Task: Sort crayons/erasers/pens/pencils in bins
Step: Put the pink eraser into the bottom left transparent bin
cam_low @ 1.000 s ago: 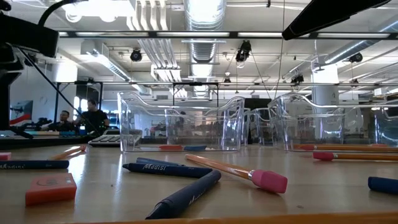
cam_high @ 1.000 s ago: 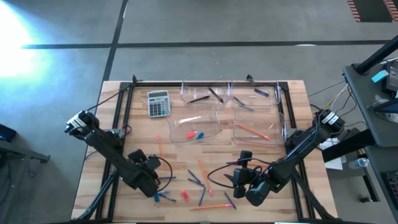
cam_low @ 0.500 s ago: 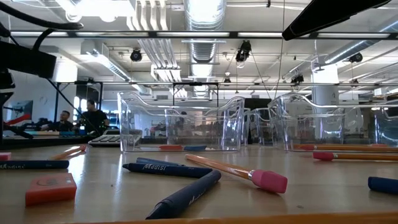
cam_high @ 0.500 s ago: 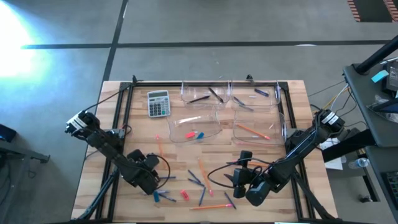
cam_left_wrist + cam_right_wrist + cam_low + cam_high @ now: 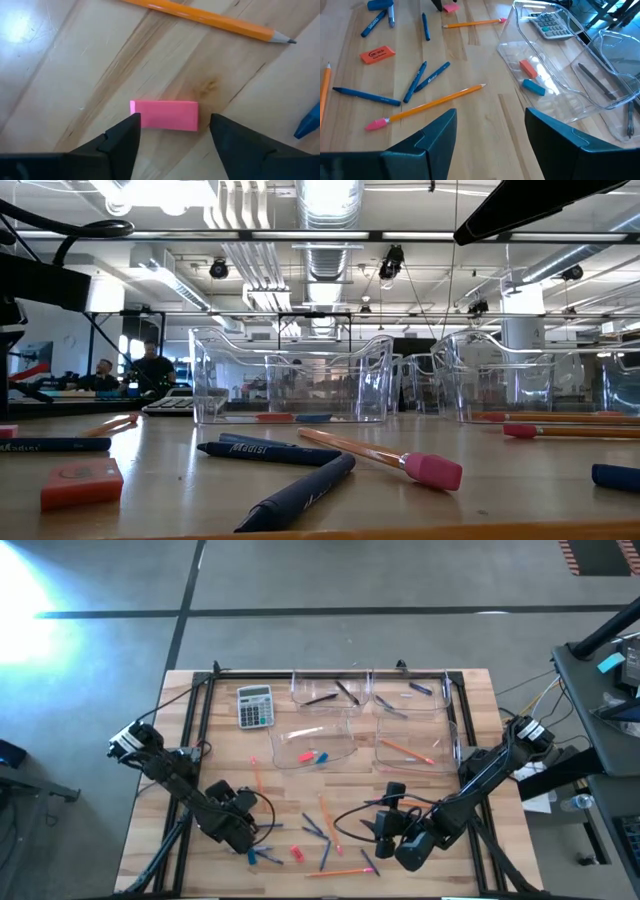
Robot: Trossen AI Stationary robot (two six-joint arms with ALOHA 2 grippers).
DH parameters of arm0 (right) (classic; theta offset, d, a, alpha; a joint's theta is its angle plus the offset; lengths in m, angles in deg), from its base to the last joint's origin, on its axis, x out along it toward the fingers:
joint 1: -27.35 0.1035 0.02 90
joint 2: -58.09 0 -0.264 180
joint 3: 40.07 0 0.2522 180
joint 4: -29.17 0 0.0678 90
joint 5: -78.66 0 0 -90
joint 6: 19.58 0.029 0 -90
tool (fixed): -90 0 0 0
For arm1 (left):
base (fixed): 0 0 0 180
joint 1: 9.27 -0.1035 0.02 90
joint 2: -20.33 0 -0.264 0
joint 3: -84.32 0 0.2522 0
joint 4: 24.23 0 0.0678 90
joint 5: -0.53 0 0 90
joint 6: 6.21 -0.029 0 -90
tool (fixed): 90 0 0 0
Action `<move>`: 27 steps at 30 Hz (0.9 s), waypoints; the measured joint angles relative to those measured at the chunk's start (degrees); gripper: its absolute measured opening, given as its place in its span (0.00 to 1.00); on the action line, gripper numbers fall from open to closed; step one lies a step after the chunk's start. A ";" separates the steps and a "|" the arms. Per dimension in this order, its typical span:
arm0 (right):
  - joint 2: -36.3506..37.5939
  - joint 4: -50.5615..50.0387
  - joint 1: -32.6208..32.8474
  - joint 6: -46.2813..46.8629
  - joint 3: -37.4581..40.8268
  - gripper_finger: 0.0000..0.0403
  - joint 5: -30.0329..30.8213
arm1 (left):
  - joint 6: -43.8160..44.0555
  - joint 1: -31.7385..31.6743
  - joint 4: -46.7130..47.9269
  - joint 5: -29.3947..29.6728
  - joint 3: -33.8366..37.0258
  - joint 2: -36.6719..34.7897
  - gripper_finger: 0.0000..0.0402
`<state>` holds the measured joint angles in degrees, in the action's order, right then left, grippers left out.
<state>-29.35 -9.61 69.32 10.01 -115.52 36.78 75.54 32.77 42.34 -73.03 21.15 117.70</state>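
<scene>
A pink eraser [image 5: 165, 115] lies flat on the wooden table near the front left. My left gripper [image 5: 172, 120] points down over it, open, with a finger standing at each short end; I see no touch. In the high view this gripper [image 5: 246, 831] hides the eraser. An orange pencil [image 5: 210, 17] lies just beyond it. My right gripper [image 5: 487, 130] hangs open above the table's near right [image 5: 383, 830]. Four clear bins [image 5: 315, 745] stand at the far middle. One holds a pink and a blue eraser [image 5: 530, 75], another a pencil [image 5: 405, 750].
Loose pencils [image 5: 340, 871], blue crayons [image 5: 315, 828] and an orange-red eraser [image 5: 297, 852] lie scattered between the two grippers. A grey calculator [image 5: 255, 706] sits at the far left beside the bins. Black frame rails [image 5: 195, 720] run along the table's left, right and far sides.
My left gripper has gone down toward the table, staying open. Nothing on the table has moved.
</scene>
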 joint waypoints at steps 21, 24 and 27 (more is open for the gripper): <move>0.00 0.02 0.00 0.01 0.00 0.56 0.00 | -4.45 -0.08 0.08 -0.55 0.03 -6.52 0.00; 0.00 0.04 0.00 0.01 0.00 0.56 0.00 | -6.04 -0.08 -0.11 3.17 -1.38 -11.13 0.00; 0.00 0.02 0.00 0.02 0.00 0.56 0.00 | -7.62 -0.08 1.30 7.21 -1.83 -15.02 0.00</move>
<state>-29.35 -9.59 69.32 10.03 -115.52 36.78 67.92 32.69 43.64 -65.82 19.33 102.68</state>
